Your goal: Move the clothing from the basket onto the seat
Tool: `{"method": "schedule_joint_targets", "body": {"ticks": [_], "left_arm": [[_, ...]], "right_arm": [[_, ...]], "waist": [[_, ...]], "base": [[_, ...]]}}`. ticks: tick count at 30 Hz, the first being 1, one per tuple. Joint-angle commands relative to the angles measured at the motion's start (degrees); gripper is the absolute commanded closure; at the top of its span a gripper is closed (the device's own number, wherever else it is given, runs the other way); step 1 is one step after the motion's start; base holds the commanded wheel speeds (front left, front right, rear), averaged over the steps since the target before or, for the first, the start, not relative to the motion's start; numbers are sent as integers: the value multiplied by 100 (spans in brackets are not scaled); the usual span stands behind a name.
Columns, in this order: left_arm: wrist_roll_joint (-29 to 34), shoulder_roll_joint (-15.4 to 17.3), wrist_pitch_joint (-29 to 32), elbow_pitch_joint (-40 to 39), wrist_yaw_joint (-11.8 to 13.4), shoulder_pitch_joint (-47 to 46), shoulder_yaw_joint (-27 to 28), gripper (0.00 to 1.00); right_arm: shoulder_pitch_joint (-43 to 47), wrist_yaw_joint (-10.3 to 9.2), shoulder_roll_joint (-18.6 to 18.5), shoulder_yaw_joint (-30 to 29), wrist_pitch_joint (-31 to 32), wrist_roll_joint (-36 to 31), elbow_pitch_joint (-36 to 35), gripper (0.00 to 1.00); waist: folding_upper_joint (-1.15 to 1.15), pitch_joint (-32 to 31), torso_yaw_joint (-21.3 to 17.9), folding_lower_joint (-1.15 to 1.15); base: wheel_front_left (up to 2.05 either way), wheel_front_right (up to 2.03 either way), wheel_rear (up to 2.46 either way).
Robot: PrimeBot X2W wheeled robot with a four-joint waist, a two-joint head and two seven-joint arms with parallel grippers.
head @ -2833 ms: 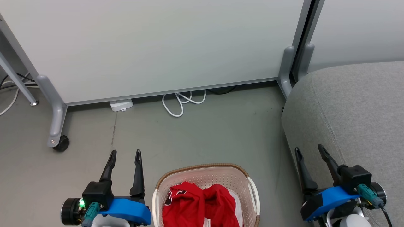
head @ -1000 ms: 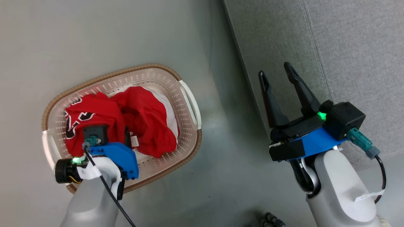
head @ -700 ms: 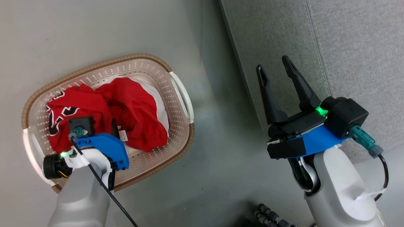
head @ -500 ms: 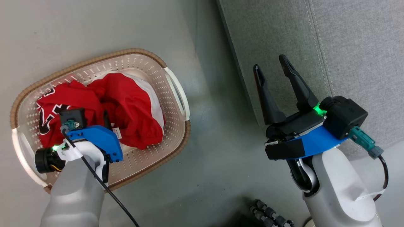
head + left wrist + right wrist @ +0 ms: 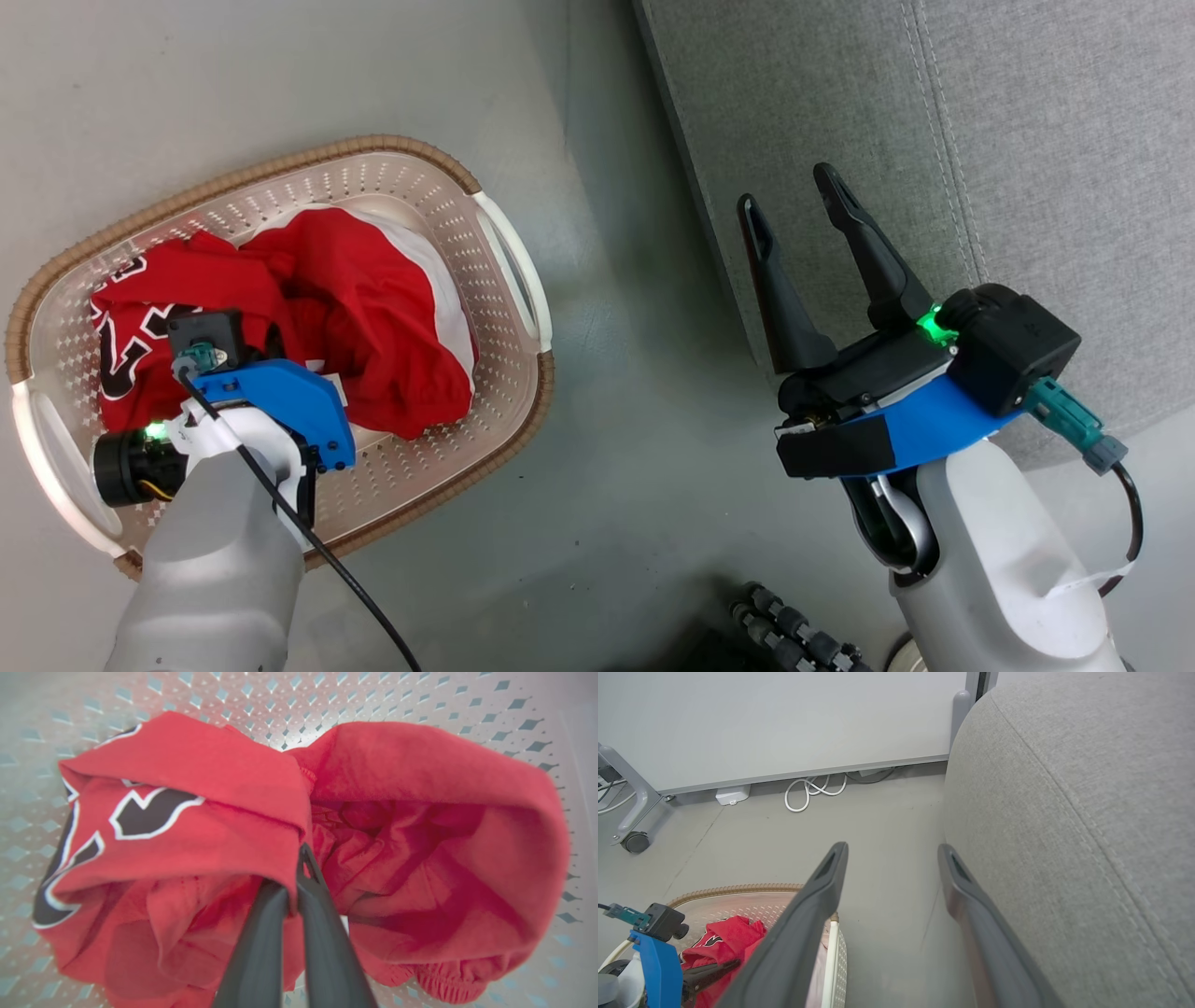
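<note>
The clothing (image 5: 373, 308) lies crumpled in the cream basket (image 5: 373, 147) on the floor: red garments, one with black and white trim. My left gripper (image 5: 271, 343) reaches down into the pile. In the left wrist view its fingers (image 5: 292, 872) are shut on a folded edge of the clothing (image 5: 420, 812), with the basket wall (image 5: 327, 695) behind. My right gripper (image 5: 787, 187) hangs open and holds nothing, beside the grey seat (image 5: 1027, 140). From the right wrist its fingers (image 5: 892, 848) frame the floor between the seat (image 5: 1087, 788) and the basket (image 5: 738, 889).
A white panel on a wheeled grey stand (image 5: 635, 842) closes off the far side, with a coiled white cable (image 5: 808, 793) and a white box (image 5: 733, 795) at its foot. A black ribbed hose (image 5: 794, 635) lies by my base.
The head camera tilted down and kept drifting, shifting the basket leftward in view. My left arm went from beside the basket down into the clothing. The right gripper stayed open.
</note>
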Motion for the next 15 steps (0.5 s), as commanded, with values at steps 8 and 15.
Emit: {"method": "schedule_joint_targets", "body": {"ticks": [8, 15], "left_arm": [[-58, -13, -118, 169, -68, -135, -69, 100], [-82, -128, -179, 281, -155, -93, -160, 100]], "right_arm": [[-25, 3, -12, 10, -33, -50, 23, 0], [43, 3, -13, -19, -33, -113, 105, 0]], "waist": [[0, -58, 16, 0], [0, -257, 148, 0]], "base": [[0, 0, 0], [0, 0, 0]]}}
